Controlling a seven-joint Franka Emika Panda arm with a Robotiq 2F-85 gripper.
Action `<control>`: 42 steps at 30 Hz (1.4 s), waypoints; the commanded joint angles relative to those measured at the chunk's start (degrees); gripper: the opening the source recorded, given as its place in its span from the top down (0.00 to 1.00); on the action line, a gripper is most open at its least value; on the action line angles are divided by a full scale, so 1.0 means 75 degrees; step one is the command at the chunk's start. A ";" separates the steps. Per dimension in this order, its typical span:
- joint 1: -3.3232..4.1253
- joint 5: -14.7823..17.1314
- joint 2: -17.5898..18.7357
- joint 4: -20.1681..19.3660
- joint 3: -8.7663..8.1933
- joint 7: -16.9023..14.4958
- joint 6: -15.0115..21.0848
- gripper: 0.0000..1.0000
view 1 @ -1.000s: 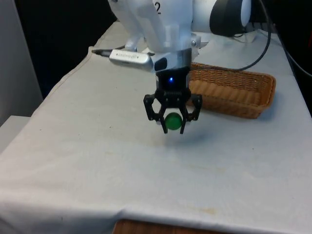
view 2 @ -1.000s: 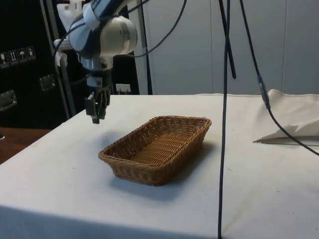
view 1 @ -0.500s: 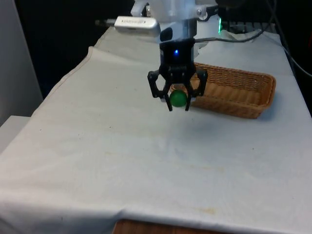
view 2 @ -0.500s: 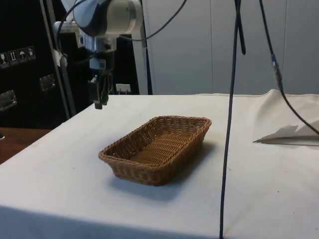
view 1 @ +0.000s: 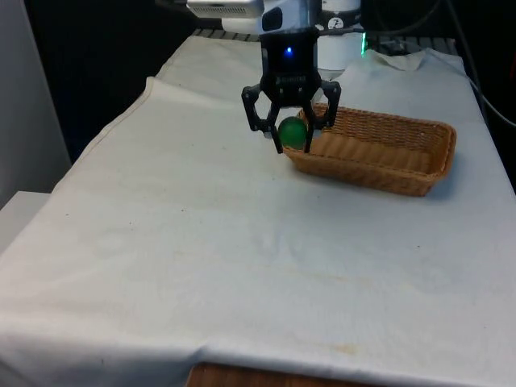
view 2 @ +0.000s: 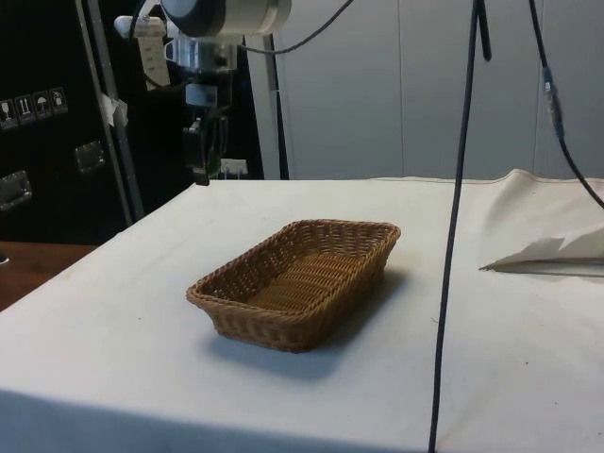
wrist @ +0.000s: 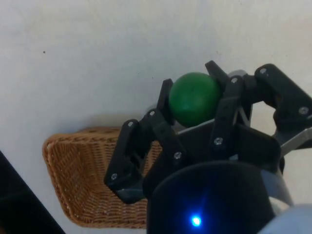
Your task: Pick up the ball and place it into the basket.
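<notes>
front view had the green ball [view 1: 293,132] pinched between the two black fingers of the gripper [view 1: 291,139], up in the air well above the white cloth [view 1: 185,242]. sat right at the near-left corner of the wicker basket [view 1: 419,173] as seen from there, overlapping the rim at the front view's left end, though couldn't really tell from that angle whether it hung over the inside or just outside the edge. fingers closed snug on both sides of the ball, pointing straight down.

wrist view showed the same grip up close: ball [wrist: 194,99] round, plain green, clamped between the finger pads [wrist: 164,105], with bare cloth under it. caught one end of the basket [wrist: 83,180] off to the side of the fingers too, not under the ball, so looked like still short of the basket.

side view put the gripper [view 2: 202,175] high over the far part of the table, beyond the basket [view 2: 296,280] and apart from it, with only a sliver of green peeking between the fingers. basket itself rectangular, brown woven, shallow, nothing inside it, resting flat on the cloth [view 2: 113,311].

further out, had a black cable [view 2: 457,226] hanging down across the side view and a crumpled fold of white cloth [view 2: 557,247] lying at the table's edge.
</notes>
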 commanded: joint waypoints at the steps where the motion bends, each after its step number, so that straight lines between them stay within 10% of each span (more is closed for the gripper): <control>1: 0.0076 -0.0130 -0.0023 -0.0046 -0.0092 0.0130 -0.0046 1.00; 10: 0.0008 -0.0252 -0.0107 -0.0053 -0.0046 0.0260 -0.0199 1.00; 42: 0.0344 -0.1727 -0.1658 -0.1398 0.0023 0.1390 -0.1031 1.00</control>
